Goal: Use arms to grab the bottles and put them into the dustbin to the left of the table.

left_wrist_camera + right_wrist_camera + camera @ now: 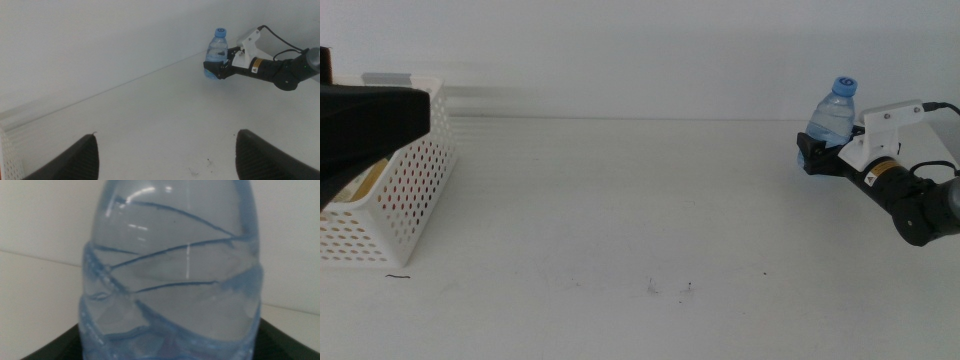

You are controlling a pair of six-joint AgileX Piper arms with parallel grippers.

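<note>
A clear water bottle [833,112] with a blue cap stands upright at the table's far right, and it also shows in the left wrist view as the bottle [217,52]. My right gripper [817,153] is shut on its lower part; the ribbed bottle [170,280] fills the right wrist view, with a dark jaw at each side of it. The white dustbin [415,185] with holed walls stands at the far left. Something yellow [364,182] lies inside it, and red shows through the holes. My left gripper [165,145] hangs open and holds nothing; the left arm [365,120] is a dark shape over the dustbin.
The white table [640,200] stretches between dustbin and bottle, with a few dark specks [670,288] near the front. A white wall runs along the back edge. The right arm's white wrist mount [885,130] and cable sit to the right of the bottle.
</note>
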